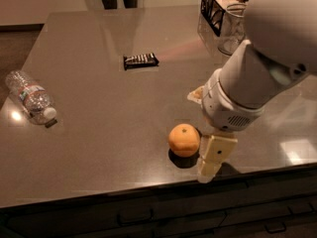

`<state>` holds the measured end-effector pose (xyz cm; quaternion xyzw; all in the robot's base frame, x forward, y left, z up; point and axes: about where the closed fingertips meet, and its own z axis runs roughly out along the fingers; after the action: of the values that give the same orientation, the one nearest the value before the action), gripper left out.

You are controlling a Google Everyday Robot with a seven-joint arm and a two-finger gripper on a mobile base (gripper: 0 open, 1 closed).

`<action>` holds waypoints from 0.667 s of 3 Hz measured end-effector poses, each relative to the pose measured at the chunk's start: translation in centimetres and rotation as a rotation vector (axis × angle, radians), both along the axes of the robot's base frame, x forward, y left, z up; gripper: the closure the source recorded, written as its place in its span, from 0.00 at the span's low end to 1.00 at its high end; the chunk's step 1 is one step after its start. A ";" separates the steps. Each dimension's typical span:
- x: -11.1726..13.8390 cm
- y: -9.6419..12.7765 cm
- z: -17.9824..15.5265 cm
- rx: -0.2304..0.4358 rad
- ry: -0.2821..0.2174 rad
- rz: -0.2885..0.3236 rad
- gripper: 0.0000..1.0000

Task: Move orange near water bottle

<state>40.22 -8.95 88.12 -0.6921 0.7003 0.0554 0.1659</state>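
Note:
The orange (184,139) sits on the brown table near the front edge, stem dimple up. My gripper (210,158) hangs from the big white arm and is low over the table, right beside the orange on its right side, close to touching it. The water bottle (30,97) lies on its side at the far left of the table, white cap toward the front, well apart from the orange.
A black snack bar (140,60) lies in the middle of the table. A black wire basket (214,8) and a clear glass jar (233,29) stand at the back right. The table's front edge (148,190) runs just below the orange.

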 end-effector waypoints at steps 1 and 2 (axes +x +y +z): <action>0.2 0.3 -1.2 -0.010 0.010 -0.007 0.00; 0.2 0.4 -2.1 -0.027 0.023 -0.002 0.18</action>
<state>40.45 -8.51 86.07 -0.6930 0.7034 0.0537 0.1488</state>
